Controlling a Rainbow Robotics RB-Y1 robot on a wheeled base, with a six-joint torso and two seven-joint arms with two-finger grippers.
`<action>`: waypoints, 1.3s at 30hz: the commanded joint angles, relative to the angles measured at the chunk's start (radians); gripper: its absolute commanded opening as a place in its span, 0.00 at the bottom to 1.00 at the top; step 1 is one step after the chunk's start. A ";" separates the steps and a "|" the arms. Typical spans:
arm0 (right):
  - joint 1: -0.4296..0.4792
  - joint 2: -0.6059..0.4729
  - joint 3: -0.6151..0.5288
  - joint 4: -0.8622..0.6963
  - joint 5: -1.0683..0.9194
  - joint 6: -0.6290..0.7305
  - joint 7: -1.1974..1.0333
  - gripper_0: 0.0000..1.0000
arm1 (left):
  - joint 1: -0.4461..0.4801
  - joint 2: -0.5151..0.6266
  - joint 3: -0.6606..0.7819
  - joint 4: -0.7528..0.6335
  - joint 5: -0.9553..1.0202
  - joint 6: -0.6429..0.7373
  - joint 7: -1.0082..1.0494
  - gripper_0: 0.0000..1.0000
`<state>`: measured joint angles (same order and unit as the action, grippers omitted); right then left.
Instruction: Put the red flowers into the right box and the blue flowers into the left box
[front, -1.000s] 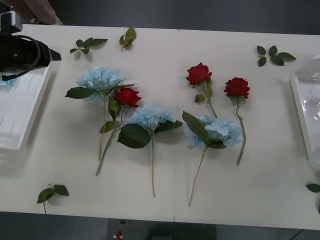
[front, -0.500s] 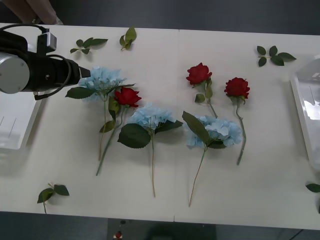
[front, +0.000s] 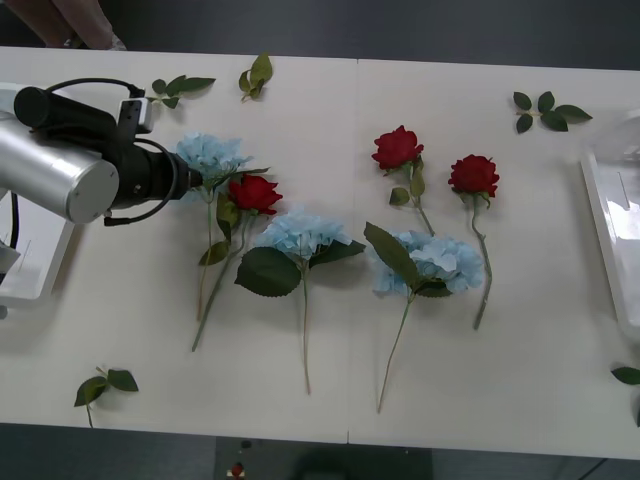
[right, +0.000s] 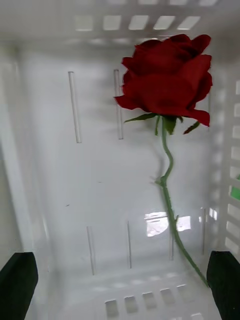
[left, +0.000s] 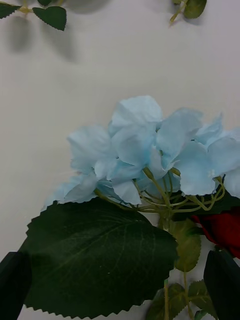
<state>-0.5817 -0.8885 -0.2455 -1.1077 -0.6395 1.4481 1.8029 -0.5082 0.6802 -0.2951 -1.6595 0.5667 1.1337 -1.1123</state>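
My left arm (front: 70, 175) reaches from the left to the leftmost blue flower (front: 210, 155). The left gripper (left: 120, 285) hangs open just above that flower's pale cluster (left: 150, 145) and big leaf (left: 95, 260). A red rose (front: 255, 193) lies against it, its bloom (left: 225, 230) near one finger. Two more blue flowers (front: 300, 232) (front: 435, 262) and two red roses (front: 397, 148) (front: 474, 175) lie mid-table. The left box (front: 35, 270) shows behind the arm. At the right edge is the right box (front: 608, 235). My right gripper (right: 120, 287) is open over its floor (right: 75, 200), where one red rose (right: 167, 85) lies.
Loose green leaf sprigs lie at the back left (front: 175, 88), back centre (front: 255, 75), back right (front: 545, 110), front left (front: 105, 385) and front right edge (front: 628, 375). The table's front edge runs close below the stems.
My left arm has swung right, from over the left box to the leftmost blue flower. The flowers on the table have not moved.
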 joint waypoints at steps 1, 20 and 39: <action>-0.061 0.011 0.020 -0.050 -0.065 0.055 -0.126 0.99 | -0.015 -0.010 -0.012 -0.020 -0.016 -0.008 0.051 1.00; -0.139 0.106 0.436 -0.153 -0.124 -0.034 -0.585 0.99 | -0.066 -0.016 -0.114 0.066 -0.065 -0.095 0.080 1.00; -0.168 0.269 0.632 -0.153 0.015 -0.104 -0.755 0.98 | -0.151 -0.022 -0.285 0.276 -0.113 -0.282 0.083 1.00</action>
<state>-0.7120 -0.6357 0.4046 -1.2354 -0.6385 1.3452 1.0712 -0.6295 0.6630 -0.5817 -1.3721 0.4722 0.8591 -1.0589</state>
